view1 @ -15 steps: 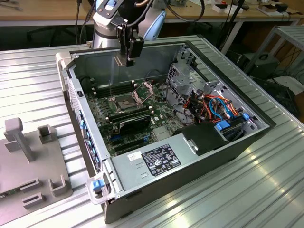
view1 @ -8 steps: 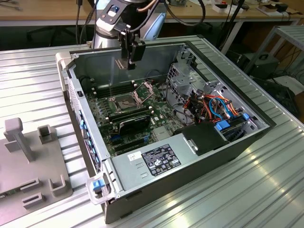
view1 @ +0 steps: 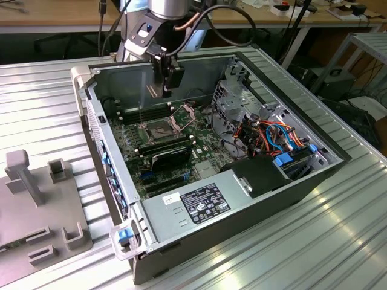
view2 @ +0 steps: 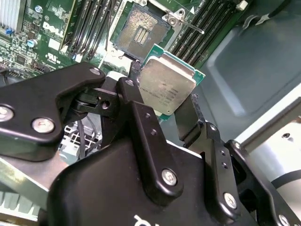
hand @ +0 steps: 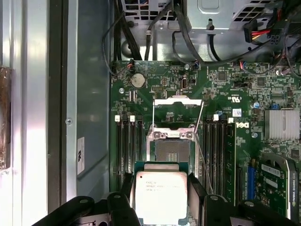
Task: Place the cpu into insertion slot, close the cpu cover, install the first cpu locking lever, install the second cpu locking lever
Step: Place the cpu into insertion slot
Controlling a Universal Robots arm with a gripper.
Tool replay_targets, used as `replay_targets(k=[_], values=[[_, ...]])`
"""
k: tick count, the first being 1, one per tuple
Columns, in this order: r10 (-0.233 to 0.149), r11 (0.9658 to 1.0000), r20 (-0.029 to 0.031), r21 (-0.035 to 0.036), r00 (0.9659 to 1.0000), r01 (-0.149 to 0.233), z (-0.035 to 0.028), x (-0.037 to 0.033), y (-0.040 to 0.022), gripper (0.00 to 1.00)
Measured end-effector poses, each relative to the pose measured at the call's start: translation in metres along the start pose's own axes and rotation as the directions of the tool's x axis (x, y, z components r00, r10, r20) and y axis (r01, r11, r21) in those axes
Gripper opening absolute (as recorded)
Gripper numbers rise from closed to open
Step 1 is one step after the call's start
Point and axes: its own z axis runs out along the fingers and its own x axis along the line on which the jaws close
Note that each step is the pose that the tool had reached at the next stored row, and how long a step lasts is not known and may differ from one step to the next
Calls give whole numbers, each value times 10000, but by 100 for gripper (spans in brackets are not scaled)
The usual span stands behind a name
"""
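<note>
at the exterior view's left, a grey moulded fixture point(view1: 36, 199) sits on the ribbed metal tabletop point(view1: 314, 241). beside it, across the middle of the frame, an open computer case point(view1: 121, 78) lies on its side with its green motherboard point(view1: 130, 145) exposed. in the upper middle of the frame, the arm's black claw point(view1: 166, 84) hangs inside the case above the board. in the second wrist view its two fingers point(view2: 141, 122) are narrowed onto opposite edges of the cpu point(view2: 167, 87), gripping the chip with its silvery top facing the camera. the cpu is in the air, clear of the board and near the insertion slot point(hand: 173, 150) but not in it. in the first wrist view the slot's dark centre is bare, and the cpu cover point(hand: 178, 100) stands swung open just beyond it. rows of black memory sticks point(hand: 129, 146) flank the slot on both sides. further toward the exterior view's right, a labelled metal power supply point(view1: 199, 205) takes up the lower middle of the case. a tangle of orange and blue cables point(view1: 275, 136) crowds the right-hand end.
</note>
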Motion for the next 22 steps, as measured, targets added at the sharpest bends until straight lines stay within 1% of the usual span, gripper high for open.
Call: replay_targets(k=[5,8,13,22], values=[[-24,10000,6,0,10000,24,57,-10,-2,55],[-27,10000,5,0,10000,27,78,-24,-3,55],[-28,10000,11,0,10000,28,90,-25,-3,55],[-27,10000,11,0,10000,27,91,-25,-4,55]])
